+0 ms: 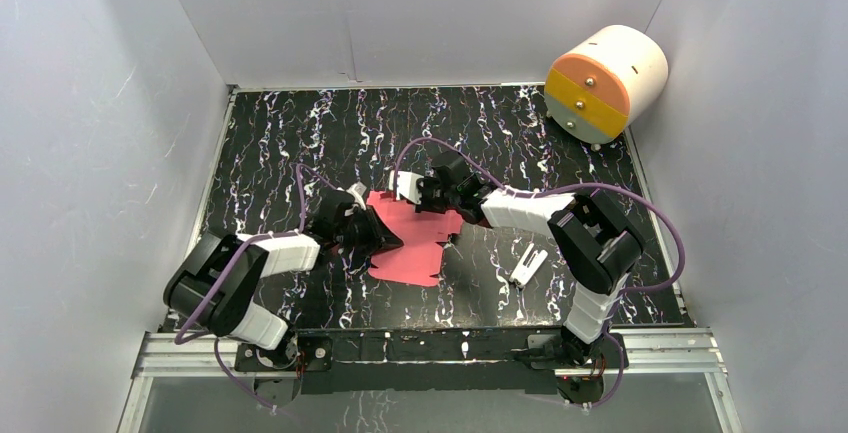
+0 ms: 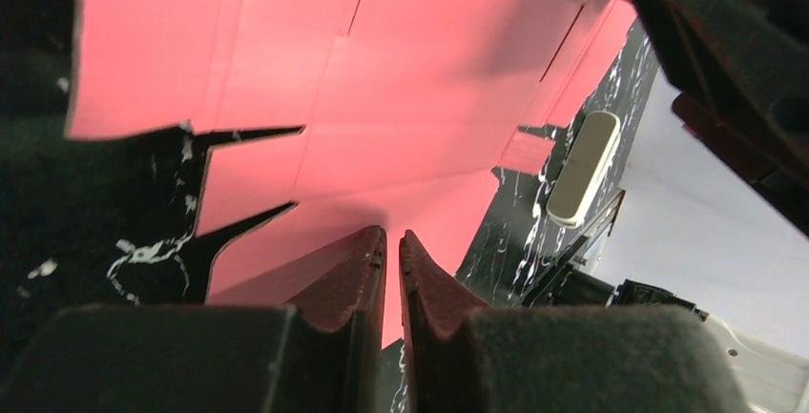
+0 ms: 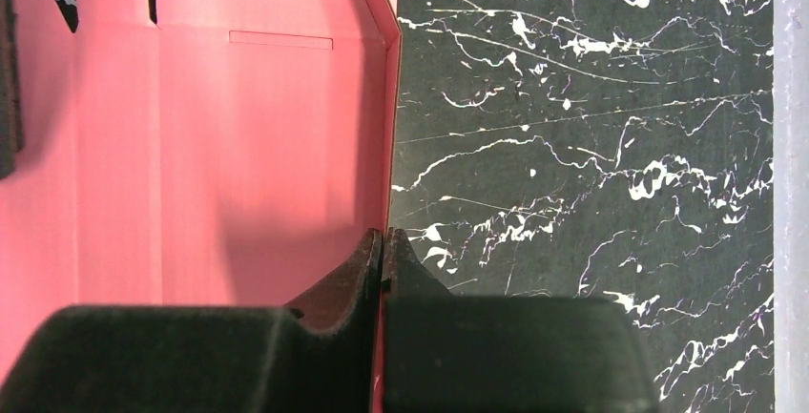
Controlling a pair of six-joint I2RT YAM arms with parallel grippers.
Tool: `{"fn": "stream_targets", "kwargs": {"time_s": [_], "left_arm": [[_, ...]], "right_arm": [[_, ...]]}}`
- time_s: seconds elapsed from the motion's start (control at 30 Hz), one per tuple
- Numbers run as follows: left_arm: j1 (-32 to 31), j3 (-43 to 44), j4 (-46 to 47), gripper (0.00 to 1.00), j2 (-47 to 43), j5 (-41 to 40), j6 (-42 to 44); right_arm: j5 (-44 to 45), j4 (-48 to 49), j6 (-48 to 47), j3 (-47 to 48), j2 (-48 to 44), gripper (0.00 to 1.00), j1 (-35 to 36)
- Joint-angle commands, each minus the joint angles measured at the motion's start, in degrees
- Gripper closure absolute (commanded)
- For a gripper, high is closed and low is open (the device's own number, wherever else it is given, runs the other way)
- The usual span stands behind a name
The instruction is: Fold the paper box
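The paper box (image 1: 418,243) is a flat pink-red notched sheet lying mid-table. It fills the left wrist view (image 2: 401,98) and the left half of the right wrist view (image 3: 238,146). My left gripper (image 1: 386,237) is over the sheet's left part. Its jaws (image 2: 392,237) are closed to a thin slit with nothing between them, tips at the sheet's surface. My right gripper (image 1: 426,194) is at the sheet's far edge. It is shut (image 3: 383,234) on a side flap, which stands upright along the sheet's edge.
A small white clip-like piece (image 1: 527,265) lies right of the sheet and also shows in the left wrist view (image 2: 582,167). A big white-and-orange cylinder (image 1: 605,81) stands at the back right corner. White walls enclose the black marbled table (image 1: 300,133).
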Motion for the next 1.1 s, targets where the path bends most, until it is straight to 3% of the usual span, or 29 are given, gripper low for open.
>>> {"fn": "stream_targets", "kwargs": {"time_s": [0.0,1.07], "left_arm": [[-0.3,2.4,5.4,0.91,1.4,-2.6,-2.2],[-0.9,3.4,5.2,0.94,8.2,-9.7,-0.8]], "right_arm": [[-0.9,0.0,-1.1,2.5,-1.5,1.0,0.7],[-5.6,-6.0,2.7,2.1,-10.8,1.0,5.6]]}}
